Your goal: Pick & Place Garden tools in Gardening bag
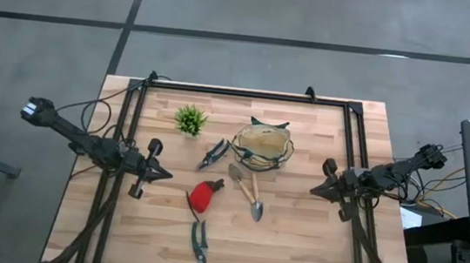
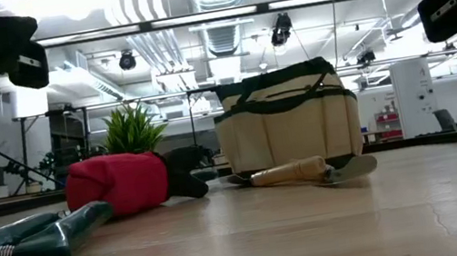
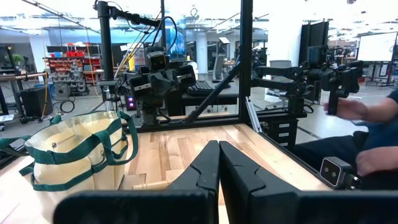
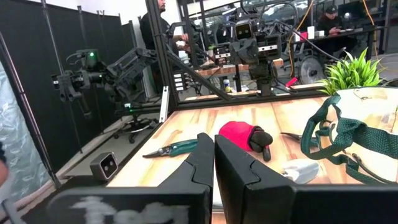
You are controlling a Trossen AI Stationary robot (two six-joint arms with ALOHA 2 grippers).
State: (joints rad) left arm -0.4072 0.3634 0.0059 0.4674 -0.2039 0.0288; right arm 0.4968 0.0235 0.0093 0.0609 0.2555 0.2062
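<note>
The tan gardening bag [image 1: 261,146] with green trim stands upright at the table's middle far side; it also shows in the low view [image 2: 287,119]. One pair of dark shears [image 1: 213,154] lies left of it, another [image 1: 198,246] near the front edge. The red-headed piece [image 1: 203,196] lies between them. The two wooden-handled trowels lie in front of the bag. My left gripper [image 1: 163,174] is shut and empty above the table's left side. My right gripper [image 1: 315,190] is shut and empty above its right side.
A small spiky green plant [image 1: 190,120] stands left of the bag, near the far edge. Black frame rails [image 1: 239,93] run along the table's far, left and right edges. A person's hands [image 3: 357,112] show beyond the table's edge in the left wrist view.
</note>
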